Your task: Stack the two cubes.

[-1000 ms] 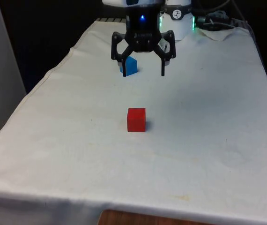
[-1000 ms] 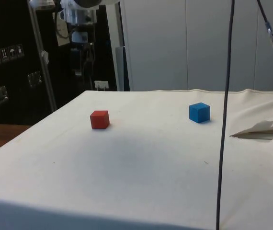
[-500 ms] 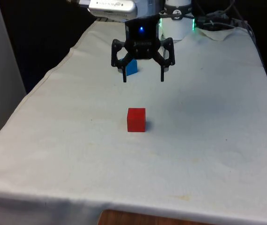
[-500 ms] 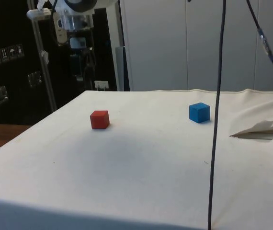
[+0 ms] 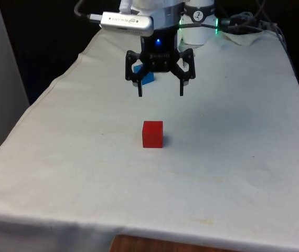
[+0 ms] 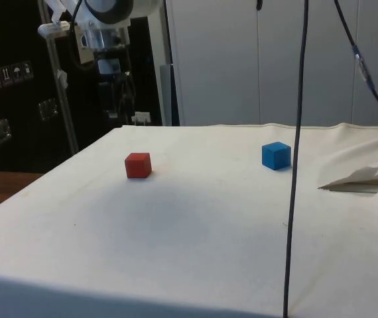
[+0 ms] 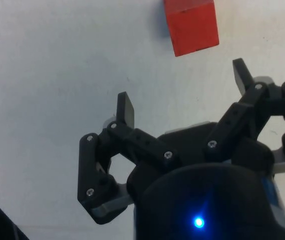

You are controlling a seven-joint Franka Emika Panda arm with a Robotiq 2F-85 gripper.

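The hand [image 5: 160,92] hangs in the air above the counter [image 5: 233,157], its two black fingers [image 5: 140,89] spread wide apart and pointing down, with nothing between them. It is released and carries no load.

In the front view, the blue cube [image 5: 145,76] sits on the white cloth just behind the hand, on the robot's side of it, and is partly covered by the finger on the front view's left. The red cube [image 5: 152,134] rests on the cloth below and in front of the hand, towards the camera, roughly in line with the gap between the fingers but well clear of the fingertips.

In the side view, the hand [image 6: 115,99] hangs above the counter [image 6: 195,232], higher than both cubes. The red cube [image 6: 138,165] lies near it, below and slightly to the right of it as seen there, while the blue cube [image 6: 276,156] stands well apart from the red one, further along the cloth.

In the wrist view, the red cube [image 7: 191,24] lies flat on the cloth ahead of the open hand [image 7: 182,95], beyond the fingertips [image 7: 125,108] and touching neither of them.
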